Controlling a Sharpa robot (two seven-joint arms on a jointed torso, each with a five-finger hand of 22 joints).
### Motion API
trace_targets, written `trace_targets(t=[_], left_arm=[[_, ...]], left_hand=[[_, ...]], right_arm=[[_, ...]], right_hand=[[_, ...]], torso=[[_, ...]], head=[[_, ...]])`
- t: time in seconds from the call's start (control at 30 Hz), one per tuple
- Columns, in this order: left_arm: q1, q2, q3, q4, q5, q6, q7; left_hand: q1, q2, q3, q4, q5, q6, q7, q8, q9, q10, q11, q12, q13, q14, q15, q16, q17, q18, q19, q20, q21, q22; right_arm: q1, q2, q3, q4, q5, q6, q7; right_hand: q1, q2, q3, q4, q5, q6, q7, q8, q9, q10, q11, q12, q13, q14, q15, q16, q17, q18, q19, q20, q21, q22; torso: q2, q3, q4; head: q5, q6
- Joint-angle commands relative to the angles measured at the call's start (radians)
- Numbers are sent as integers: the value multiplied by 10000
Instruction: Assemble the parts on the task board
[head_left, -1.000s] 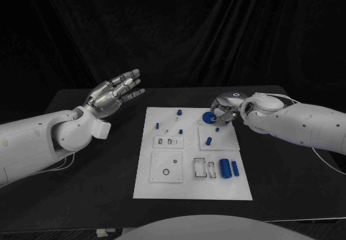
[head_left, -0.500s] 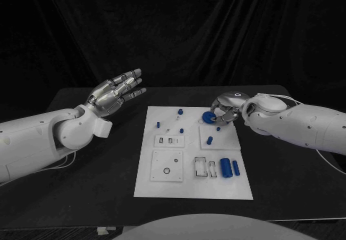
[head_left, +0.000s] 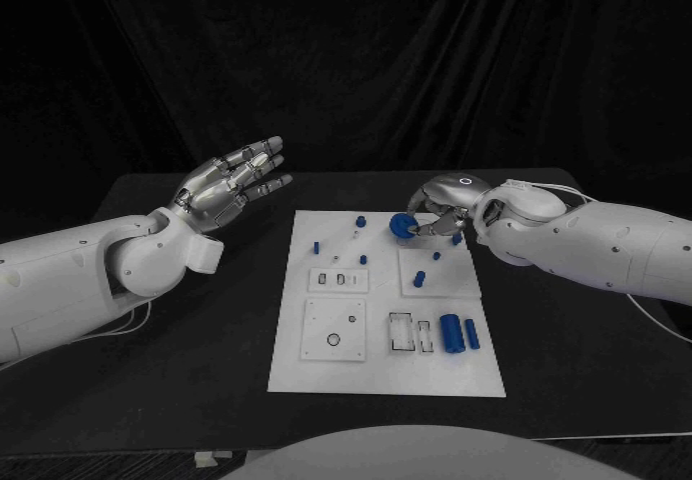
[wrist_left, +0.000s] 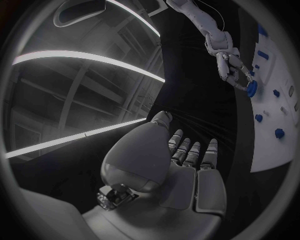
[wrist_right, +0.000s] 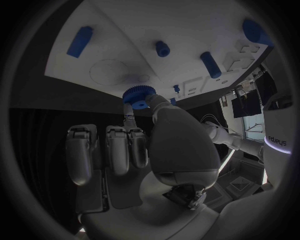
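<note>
Blue gear (head_left: 402, 223) sits pinched in my right hand (head_left: 440, 212) above the task board (head_left: 385, 371), ready to seat. My left hand (head_left: 231, 183) waits beside the board, fingers apart.

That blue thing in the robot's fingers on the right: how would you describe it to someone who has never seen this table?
Start at the white board in the middle of the black table and go to its far right corner. There the right hand holds a blue wheel just above the board. It is round with a toothed rim, as the right wrist view shows, while the other blue pieces are plain pegs and cylinders.
</note>
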Motion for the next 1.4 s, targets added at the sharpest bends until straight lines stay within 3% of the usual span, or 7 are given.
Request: trace_targets(t=[0.03, 0.43, 0.97, 1.4], left_arm=[[-18, 29, 11, 0, 27, 140, 82], [-22, 51, 11, -22, 27, 161, 62], [-24, 91, 11, -51, 27, 194, 49], [-33, 147, 11, -80, 27, 264, 32]], left_hand=[[-93, -36, 52, 15, 52, 37, 61, 55, 15, -19, -63, 39, -3, -18, -78, 4, 5, 106, -59, 19, -57, -10], [-97, -42, 53, 13, 49, 30, 63, 53, 13, -23, -63, 36, -4, -19, -77, 1, 4, 106, -63, 17, -61, -12], [-97, -42, 53, 13, 49, 30, 63, 53, 13, -23, -63, 36, -4, -19, -77, 1, 4, 106, -63, 17, -61, -12], [-103, -47, 57, 11, 47, 36, 60, 56, 13, -29, -64, 32, -5, -22, -76, -5, 2, 106, -67, 14, -64, -13]], right_arm=[[42, 208, 5, 28, -61, -244, 70], [59, 1173, 6, -415, -61, 290, 236], [53, 1987, 8, -980, -61, 1056, 134], [34, 2257, 8, -1196, -424, 1041, -328]], right_hand=[[-16, -22, 47, -6, 54, -35, -51, -24, 756, 1041, 4, 26, 2630, 1056, -10, 26, 2634, -78, 1041, -27, 65, 2635], [-10, -33, 75, -10, 4, -103, -11, -57, 752, 1041, 34, 26, 2630, 1056, 10, 26, 2634, -77, 1039, -14, 62, 2633], [17, -36, 117, -40, -77, -178, 36, -103, 738, 1041, 75, 26, 2630, 1056, 42, 26, 2634, -78, 1041, 10, 65, 2635], [25, -23, 181, -80, -199, -332, 115, -210, 696, 1041, 148, 26, 2630, 1056, 105, 26, 2634, -73, 1031, 63, 51, 2627]], torso=[[-4, -9, -3], [2, -1, 7], [4, -6, 17], [27, -6, 12]], head=[[-6, 1], [-5, -15], [-71, -33], [-116, -56]])
